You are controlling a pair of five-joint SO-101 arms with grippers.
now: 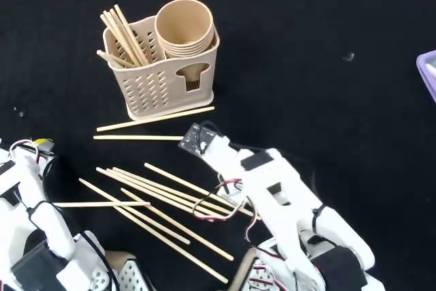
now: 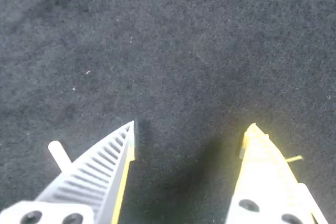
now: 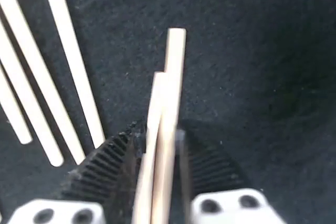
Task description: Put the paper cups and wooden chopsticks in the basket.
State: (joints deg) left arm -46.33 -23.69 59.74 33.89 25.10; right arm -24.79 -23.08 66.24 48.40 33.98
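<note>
Black, felt-like cloth covers the tabletop (image 1: 327,114), and toward its far left stands one beige plastic basket (image 1: 153,90) with slotted walls and two compartments. One compartment holds a bundle of about six thin, pale wooden chopsticks (image 1: 122,35), leaning with their ends fanned above the rim. The other holds one nested stack of tan paper cups (image 1: 184,25), round and open-mouthed; the rims suggest about five, though the exact count cannot be told. About ten loose chopsticks (image 1: 163,192) lie flat on the cloth in front of the basket. One rests against its base, one lies just beside that, and the others cross each other in a loose fan between the two white arms. The right pincer (image 3: 157,135), with dark ribbed fingers, is clamped on two chopsticks (image 3: 176,66) held side by side and touching, their blunt ends jutting past the tips just above the cloth, with other sticks lying near. The left pincer (image 2: 193,129) stands wide apart and empty over bare cloth, one finger ribbed and pale, the other yellowish.
</note>
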